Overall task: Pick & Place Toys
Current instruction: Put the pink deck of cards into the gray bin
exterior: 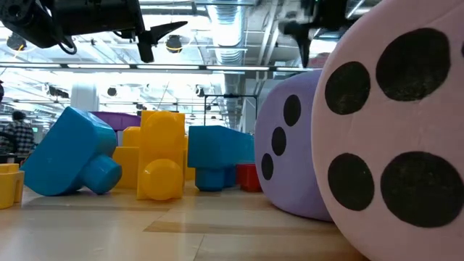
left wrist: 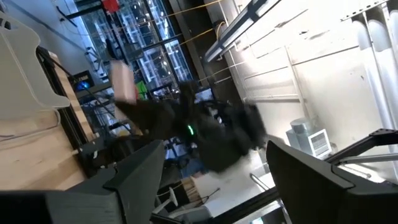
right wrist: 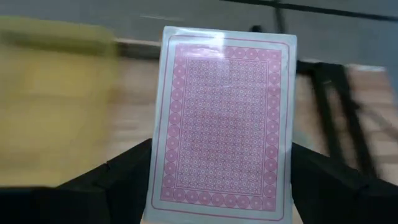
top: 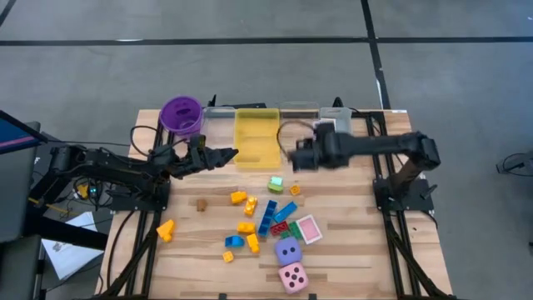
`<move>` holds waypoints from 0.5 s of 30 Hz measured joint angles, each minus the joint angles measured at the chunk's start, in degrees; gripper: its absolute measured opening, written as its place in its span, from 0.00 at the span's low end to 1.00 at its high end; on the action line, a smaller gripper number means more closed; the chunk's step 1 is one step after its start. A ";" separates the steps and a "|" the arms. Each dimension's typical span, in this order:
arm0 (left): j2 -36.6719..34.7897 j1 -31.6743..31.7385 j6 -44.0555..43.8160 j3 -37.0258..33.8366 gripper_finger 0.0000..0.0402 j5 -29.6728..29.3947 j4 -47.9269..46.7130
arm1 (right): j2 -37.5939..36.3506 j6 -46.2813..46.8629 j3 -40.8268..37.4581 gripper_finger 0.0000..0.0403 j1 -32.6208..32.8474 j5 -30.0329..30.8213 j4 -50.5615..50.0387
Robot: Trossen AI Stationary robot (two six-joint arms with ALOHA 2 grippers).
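My right gripper [top: 293, 157] is above the table just right of the yellow tray [top: 256, 137] and is shut on a pink-backed playing card [right wrist: 222, 118]. My left gripper [top: 226, 155] is open and empty at the tray's left side, near the purple cup [top: 181, 114]; its fingers stand apart in the left wrist view [left wrist: 214, 180]. Loose bricks lie mid-table: green [top: 275, 184], yellow [top: 239, 197], blue [top: 266, 217]. A second card [top: 308, 228] lies flat on the table. The purple die [top: 288, 252] and the pink die [top: 293, 277] sit near the table's front edge. My right gripper holds the card between its two fingers, which stand at the card's two long edges near the end closest to the wrist [right wrist: 217, 205]. The card's pink back faces the wrist camera and its free end sticks out past the fingertips. It is lifted clear of the table.
Clear trays [top: 300, 111] stand along the far edge beside the yellow tray. A yellow brick [top: 166, 230] lies apart at the left. In the low view the two dice [exterior: 290, 145] and the blue and yellow bricks [exterior: 159, 152] fill the foreground.
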 joint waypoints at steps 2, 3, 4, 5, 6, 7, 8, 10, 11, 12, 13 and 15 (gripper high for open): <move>-0.02 0.18 0.01 0.00 0.69 1.52 0.56 | 0.14 -4.82 -0.15 0.77 -4.41 -0.61 0.28; -0.01 0.18 0.03 0.00 0.69 2.36 0.52 | -0.08 -7.04 -0.06 0.77 -6.55 -1.07 1.12; 0.00 0.18 0.04 0.00 0.69 3.20 0.58 | -0.15 -8.95 0.03 0.77 -8.67 -1.62 1.55; -0.01 0.18 0.02 0.00 0.69 4.32 0.80 | -0.12 -10.98 0.02 0.77 -10.80 -2.05 1.66; -0.02 0.18 0.00 0.00 0.69 5.57 0.86 | -0.04 -13.01 -0.05 0.77 -12.99 -2.69 1.89; -0.02 0.18 0.02 0.00 0.69 6.60 0.80 | -0.02 -15.18 -0.07 0.77 -15.16 -3.21 2.19; -0.02 0.16 0.02 0.00 0.69 7.60 0.80 | -0.02 -17.47 -0.07 0.77 -17.33 -3.60 2.64; -0.02 0.16 0.00 0.00 0.69 9.65 1.01 | -0.02 -22.47 -0.07 0.77 -21.27 -5.33 4.26; -0.02 0.16 -0.01 0.00 0.69 10.42 1.25 | -0.02 -24.70 -0.07 0.77 -23.08 -6.59 5.36; -0.02 0.16 0.01 0.00 0.69 11.22 1.55 | -0.02 -26.53 -0.07 0.77 -24.60 -8.10 6.16; -0.02 0.16 -0.01 0.00 0.69 11.60 1.62 | -0.02 -27.83 -0.07 0.77 -25.98 -9.50 6.65; -0.02 0.16 0.00 0.00 0.69 11.85 1.48 | -0.02 -29.40 -0.07 0.77 -28.29 -11.65 6.69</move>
